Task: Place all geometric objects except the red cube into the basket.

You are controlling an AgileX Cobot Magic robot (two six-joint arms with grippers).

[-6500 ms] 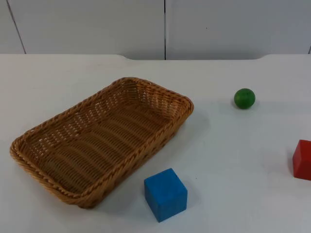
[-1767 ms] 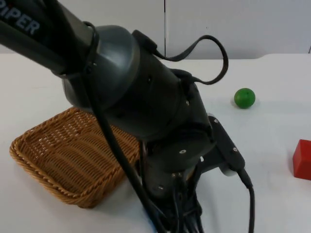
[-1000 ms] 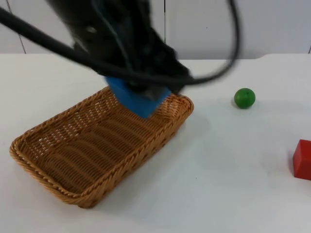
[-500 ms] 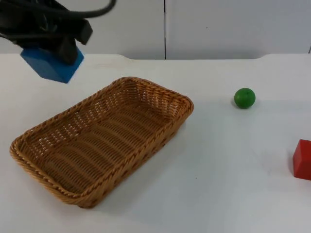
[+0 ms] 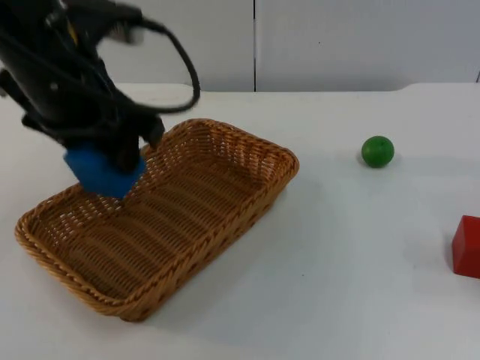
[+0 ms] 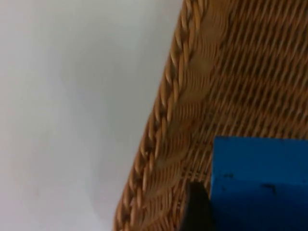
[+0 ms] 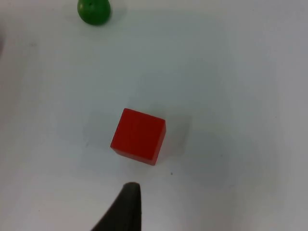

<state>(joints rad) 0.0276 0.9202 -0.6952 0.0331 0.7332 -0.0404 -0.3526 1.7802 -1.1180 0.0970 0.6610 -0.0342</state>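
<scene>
Risk first: we have the blue cube (image 5: 103, 170) pinched in the left gripper (image 5: 112, 161), hanging over the far-left wall of the basket (image 5: 247, 206), not over its middle. In the left wrist view the cube (image 6: 257, 185) sits just inside the woven rim (image 6: 166, 120), with one of the fingers (image 6: 197, 209) pressed against its side. If we let go here, we judge the cube could clip the rim and tumble out onto the worktop (image 5: 360, 262); a move toward the basket's middle would make the drop safer. Coming down too low could also push on the basket wall and shove the basket aside.

The green ball (image 5: 377, 151) lies on the worktop to the right, well apart from the basket, and has yet to go in. The red cube (image 5: 466, 246) is at the right edge, nearer to us than the ball, and should be left alone. The right arm waits above it: its wrist view looks down on the red cube (image 7: 138, 135) and the ball (image 7: 94, 10). The right gripper's fingers stand open.
</scene>
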